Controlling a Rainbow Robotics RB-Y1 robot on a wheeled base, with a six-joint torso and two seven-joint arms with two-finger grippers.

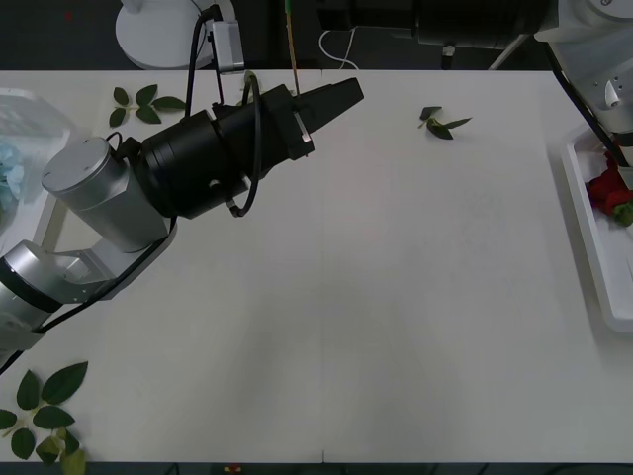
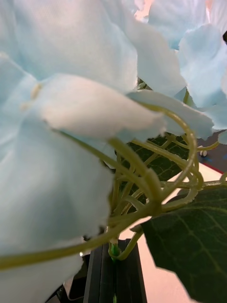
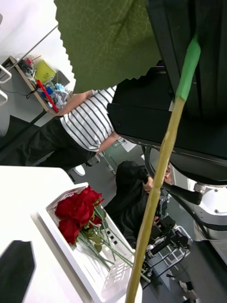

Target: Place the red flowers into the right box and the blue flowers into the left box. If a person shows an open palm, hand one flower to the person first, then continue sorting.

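Right pincer (image 2: 113, 253) is clenched on the wiry green stem of my blue flower (image 2: 71, 94), its papery pale petals held up close. Left pincer (image 1: 341, 96) sits toward the worktop's (image 1: 396, 297) 12 o'clock; grip unclear. Red flowers (image 1: 606, 188) lie at 3 o'clock.

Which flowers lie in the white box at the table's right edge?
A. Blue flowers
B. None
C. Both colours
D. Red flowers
D: the right box holds the red flowers, and the left wrist view shows a bunch of red blooms lying in that box.
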